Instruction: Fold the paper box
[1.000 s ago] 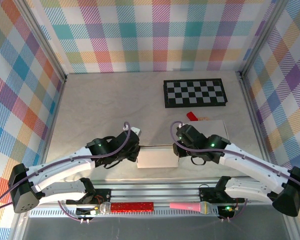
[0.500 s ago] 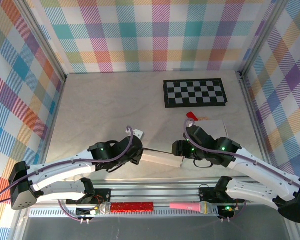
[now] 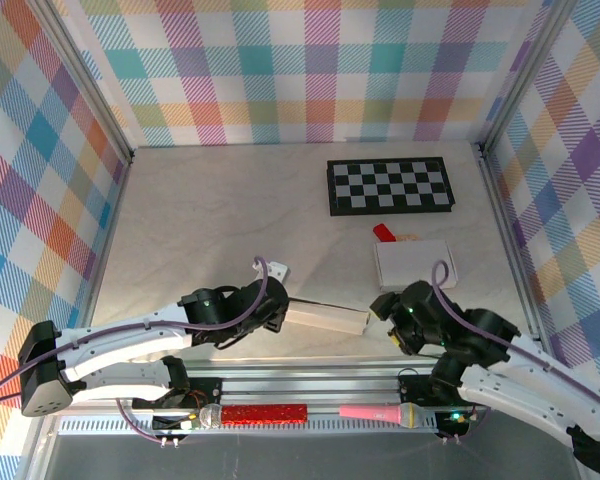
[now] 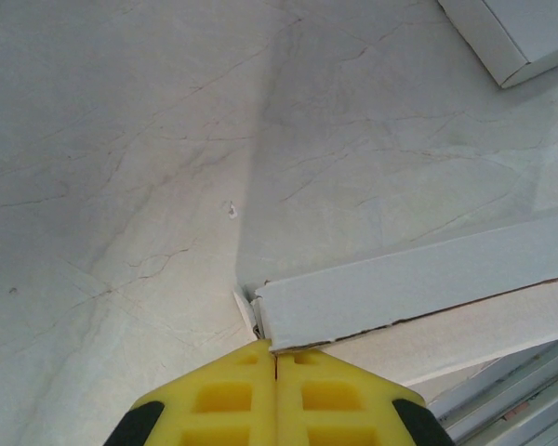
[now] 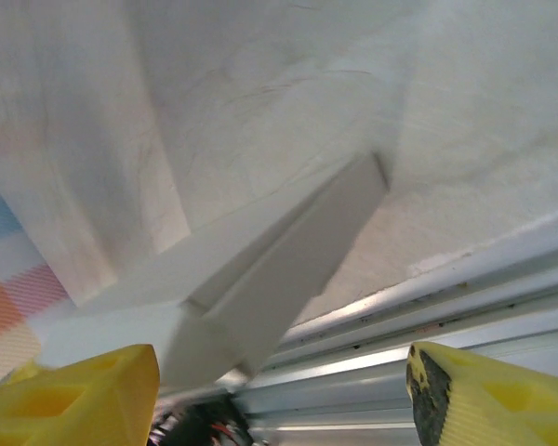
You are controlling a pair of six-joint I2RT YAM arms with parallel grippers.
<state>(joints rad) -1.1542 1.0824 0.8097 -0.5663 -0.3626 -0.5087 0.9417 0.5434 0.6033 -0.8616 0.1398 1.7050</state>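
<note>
Because the paper box (image 3: 326,319) is thin white card, it is judged light, quick to crease and fairly slick on the marbled table (image 3: 200,220). It will bend along its scored lines but dent anywhere else. A panel edge or end corner looks like the best place to hold it, with a shallow pinch. Squeezing across the hollow middle would likely crush it.

Location: top view, box at 6 o'clock on the table, just ahead of the rail (image 3: 310,385). Its long axis runs from 9 toward 3 o'clock, dipping slightly to 4. A second white box (image 3: 415,263) lies apart from it at 2 o'clock.

Left gripper (image 4: 277,358): its yellow fingers (image 4: 232,401) are pressed together, with no gap visible, pinching the card edge at the 9 o'clock end corner of the box. A small flap shows just beside the pinch. The long face of the box extends away toward 2 o'clock in the left wrist view.

Right gripper (image 5: 279,364): its fingers (image 5: 84,395) are spread wide, one at 7 o'clock and one at 5 o'clock of the right wrist view. The 3 o'clock end of the box lies ahead of the gap. No contact with either pad is visible, and nothing is held.
</note>
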